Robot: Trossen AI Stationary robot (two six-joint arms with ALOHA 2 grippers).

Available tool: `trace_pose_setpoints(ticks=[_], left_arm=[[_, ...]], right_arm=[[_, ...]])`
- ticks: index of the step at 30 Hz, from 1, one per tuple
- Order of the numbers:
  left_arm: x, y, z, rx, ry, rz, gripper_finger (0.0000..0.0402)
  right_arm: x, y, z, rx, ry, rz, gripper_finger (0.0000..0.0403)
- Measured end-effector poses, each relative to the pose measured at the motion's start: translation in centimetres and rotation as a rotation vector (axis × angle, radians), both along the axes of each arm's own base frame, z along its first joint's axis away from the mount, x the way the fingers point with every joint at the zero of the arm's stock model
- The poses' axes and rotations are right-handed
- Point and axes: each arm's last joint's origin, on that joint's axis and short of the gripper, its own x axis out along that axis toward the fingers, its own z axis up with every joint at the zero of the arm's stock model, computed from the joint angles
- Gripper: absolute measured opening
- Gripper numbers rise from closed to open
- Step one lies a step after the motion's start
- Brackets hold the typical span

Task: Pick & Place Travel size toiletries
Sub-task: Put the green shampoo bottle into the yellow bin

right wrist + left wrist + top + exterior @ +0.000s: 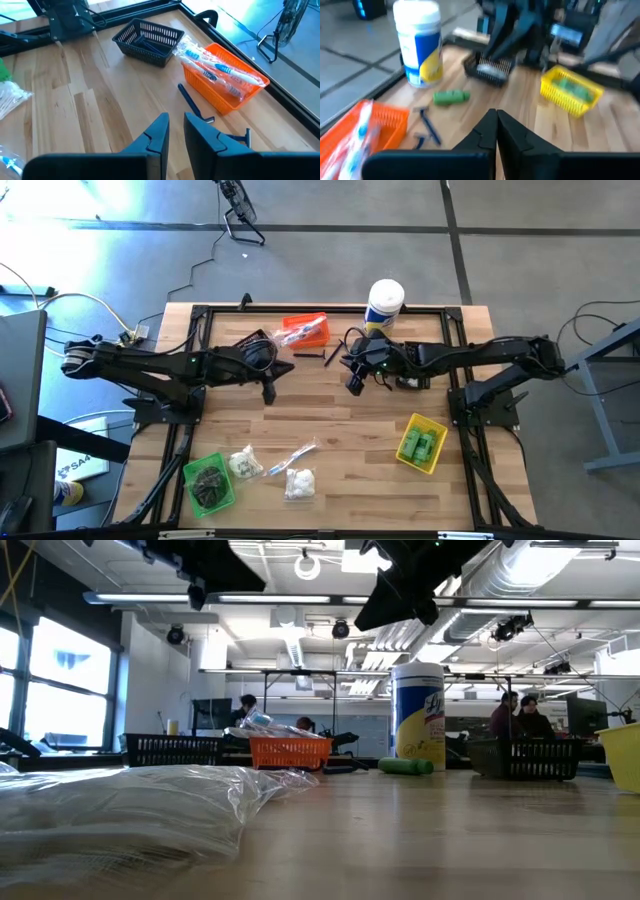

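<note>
My left pincer (270, 392) is pressed together on nothing above the worktop (340, 430), so I should spread it before descending squarely over the black razor (429, 127).

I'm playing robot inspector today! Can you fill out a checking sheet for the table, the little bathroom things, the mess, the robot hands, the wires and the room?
Surface: wooden table, mostly bare in the middle.
Job's things: clear-wrapped toothbrushes in the orange bin; green bottles in the yellow bin; dark bundles in the green bin; white puff bags loose beside it; one green bottle and razors loose near the canister.
Clutter: tall white canister; black bin.
Grippers: left gripper shut and empty; right gripper nearly shut, empty; both above the table.
Cables: wires on the floor left of the table.
Surroundings: people sitting in the room behind.
</note>
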Motion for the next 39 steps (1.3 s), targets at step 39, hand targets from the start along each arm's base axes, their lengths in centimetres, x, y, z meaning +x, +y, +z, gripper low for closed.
trace_pose_setpoints(ticks=[39], left_arm=[[-1.6, -0.7, -4.7, 0.027, -0.257, -0.275, 0.0000]], right_arm=[[-1.3, -3.7, -1.0, 0.244, 0.018, -0.282, 0.0049]])
